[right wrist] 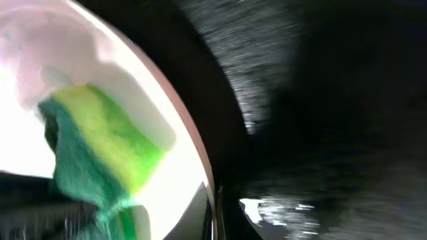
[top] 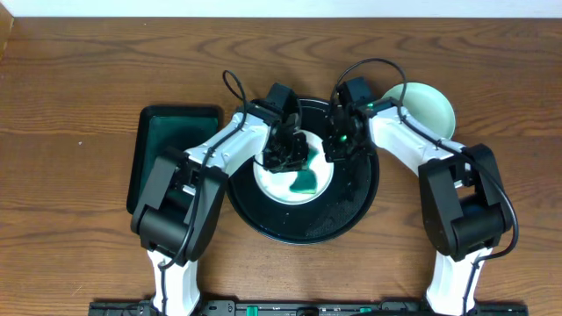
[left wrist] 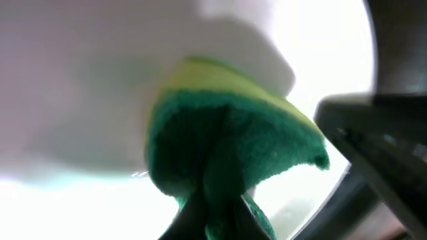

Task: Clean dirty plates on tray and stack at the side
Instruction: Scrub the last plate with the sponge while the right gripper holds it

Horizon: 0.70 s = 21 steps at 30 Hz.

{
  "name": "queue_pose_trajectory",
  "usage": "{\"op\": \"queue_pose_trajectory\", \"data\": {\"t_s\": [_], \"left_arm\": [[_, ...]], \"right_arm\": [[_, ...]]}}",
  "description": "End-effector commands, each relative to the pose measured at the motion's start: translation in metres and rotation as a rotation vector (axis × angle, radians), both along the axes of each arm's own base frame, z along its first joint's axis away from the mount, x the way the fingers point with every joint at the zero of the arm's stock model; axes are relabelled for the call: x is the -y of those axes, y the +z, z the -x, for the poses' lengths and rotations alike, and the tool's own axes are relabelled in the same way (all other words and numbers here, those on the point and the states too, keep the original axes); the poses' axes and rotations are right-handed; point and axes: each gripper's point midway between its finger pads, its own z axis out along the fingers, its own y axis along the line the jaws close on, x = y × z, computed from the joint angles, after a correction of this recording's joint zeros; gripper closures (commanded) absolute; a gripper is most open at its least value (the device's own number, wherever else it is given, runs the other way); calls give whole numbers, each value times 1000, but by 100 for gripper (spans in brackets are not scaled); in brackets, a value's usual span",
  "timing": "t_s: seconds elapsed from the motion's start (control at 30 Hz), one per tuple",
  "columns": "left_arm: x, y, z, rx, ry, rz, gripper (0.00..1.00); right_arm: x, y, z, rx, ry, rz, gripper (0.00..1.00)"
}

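Black and broad, the large round black tray with its raised rim (top: pixel 353 209) sits mid-table, a little toward the near edge, between the two arm bases. Only one small round white plate (top: pixel 274 183) lies on it, left of the tray's centre, with the left gripper's green sponge over its near right part.

The left gripper (top: pixel 285 154) is down on the far half of that plate. Its fingers are pinched tight on a green scouring sponge with a yellow layer (left wrist: pixel 227 140), which is pressed against the white surface. The right gripper (top: pixel 341 145) sits at the plate's right rim, perhaps steadying it. Its fingers are closed at the rim.

Toward the far right corner, just off the tray's rim, rest the pale round side plates (top: pixel 427 105). How many are piled there cannot be counted, but with one plate left on the tray the task looks well past halfway. This last plate needs wiping and then moving to the pile.

Room is tight between the grippers over the plate. The pile lies close behind the right arm, and a small rectangular black tray, green inside (top: pixel 171 149), flanks the left arm. Bare brown wooden table (top: pixel 70 219) opens toward both side edges.
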Motion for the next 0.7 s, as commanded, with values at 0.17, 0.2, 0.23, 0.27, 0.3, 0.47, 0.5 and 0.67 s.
{"op": "queue_pose_trajectory", "data": {"t_s": [0.17, 0.2, 0.23, 0.27, 0.3, 0.47, 0.5, 0.67], "left_arm": [[-150, -38, 5, -15, 150, -656, 93], [-157, -37, 6, -14, 169, -687, 93], [-163, -35, 6, -12, 187, -719, 93], [-169, -33, 6, -7, 200, -751, 93], [-174, -31, 5, 0, 213, -783, 93], [-166, -34, 5, -9, 211, -739, 93], [-153, -37, 6, -26, 184, -664, 93], [-67, -37, 11, -89, 49, -192, 93]], "right_arm": [[5, -10, 7, -25, -4, 30, 99], [5, -10, 7, -25, -5, 30, 99], [5, -10, 7, -25, -5, 30, 99], [5, -10, 7, -27, -9, 30, 99], [5, -10, 7, -27, -11, 30, 99], [6, -11, 9, -36, -10, 34, 99], [6, -11, 9, -36, -10, 34, 99], [6, -11, 9, -36, -10, 34, 99]]}}
